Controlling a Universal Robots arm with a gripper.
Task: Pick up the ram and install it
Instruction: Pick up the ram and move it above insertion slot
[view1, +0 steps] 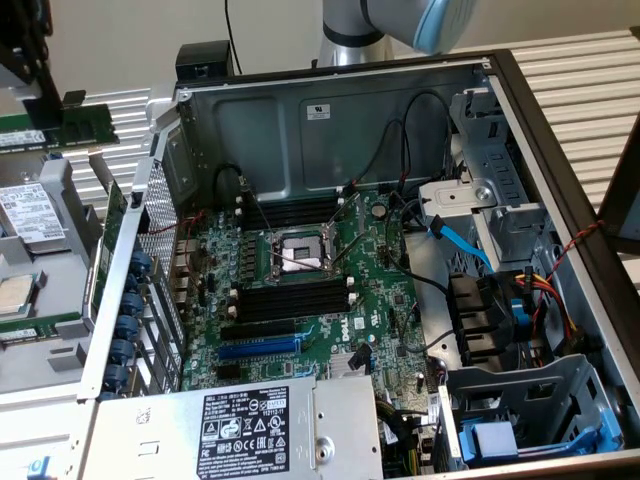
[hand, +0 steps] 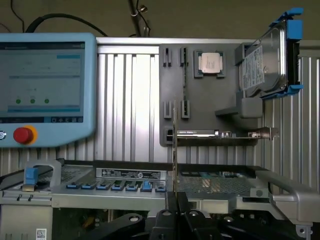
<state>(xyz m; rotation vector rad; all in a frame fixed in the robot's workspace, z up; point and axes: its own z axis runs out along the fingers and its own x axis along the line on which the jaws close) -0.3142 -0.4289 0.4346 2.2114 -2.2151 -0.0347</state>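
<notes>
Carefully now: my gripper (hand: 174, 199) pinches the ram (hand: 174, 145) edge-on; I want it upright, squared to the black memory slots (view1: 290, 300).

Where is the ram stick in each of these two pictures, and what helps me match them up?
Exterior view: the ram is at the upper left, outside the computer case.
Wrist view: the ram is the thin edge-on strip rising between the fingers.
Shared landmark: the hard drive with its white label.

Matt green ram (view1: 90, 127), grey sheet-metal case (view1: 300, 135), black plastic slots (view1: 290, 300)
</notes>
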